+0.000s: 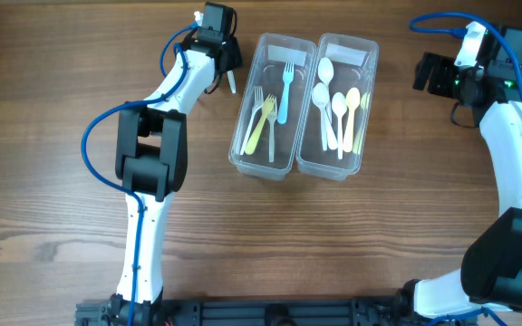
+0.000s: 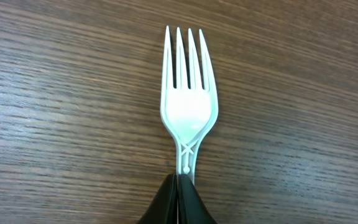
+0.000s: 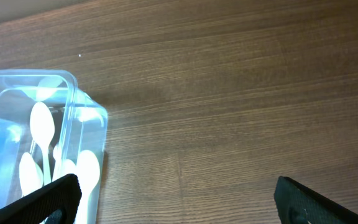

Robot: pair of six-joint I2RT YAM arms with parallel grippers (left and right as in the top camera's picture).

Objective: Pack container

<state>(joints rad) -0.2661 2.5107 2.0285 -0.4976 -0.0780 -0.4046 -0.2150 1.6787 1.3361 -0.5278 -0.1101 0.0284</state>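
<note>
The left hand [image 2: 179,184] pinches a white plastic fork [image 2: 188,106] by its handle, tines pointing away from it; the right hand [image 3: 176,198] is spread wide.

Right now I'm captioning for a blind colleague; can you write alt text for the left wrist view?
A white plastic fork, tines pointing up, fills the frame, its handle pinched by the shut black left hand at the bottom edge. Behind it is a brown wood-grain table.
</note>
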